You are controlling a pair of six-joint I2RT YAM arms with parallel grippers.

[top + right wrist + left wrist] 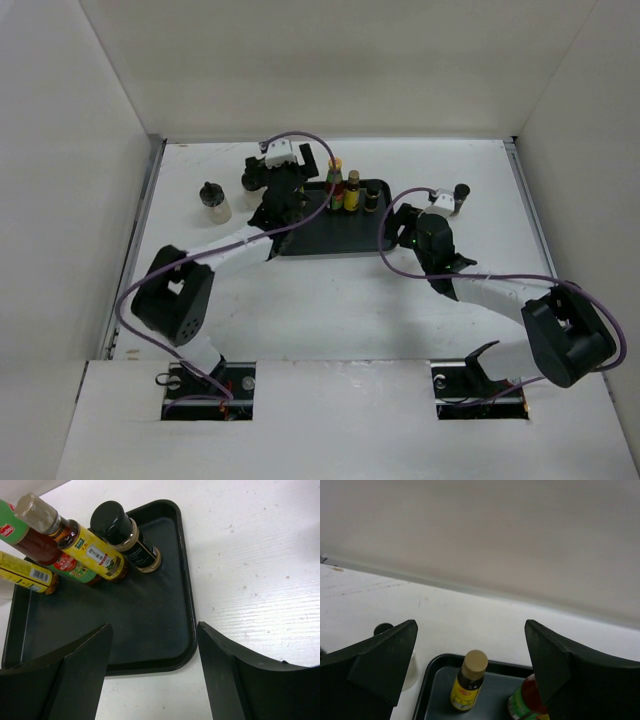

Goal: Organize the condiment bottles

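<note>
A black tray (330, 235) holds several bottles along its back. They are a red one with a green neck (335, 180), a yellow-labelled one (352, 190) and a dark black-capped one (371, 198). The right wrist view shows them leaning: a yellow one (25, 572), the red one (50, 555), a yellow-labelled one (92, 550) and the dark one (127, 537). Two squat whitish bottles stand left of the tray and a dark one stands right of it. My left gripper (285, 195) is open and empty over the tray's back left corner. My right gripper (152, 627) is open and empty, straddling the tray's near right corner.
White walls enclose the table on three sides. In the left wrist view a tan-capped yellow bottle (468, 680) and the red bottle (530, 700) stand between the fingers. A black-capped whitish bottle (382, 628) peeks from behind the left finger, just outside the tray rim (432, 672).
</note>
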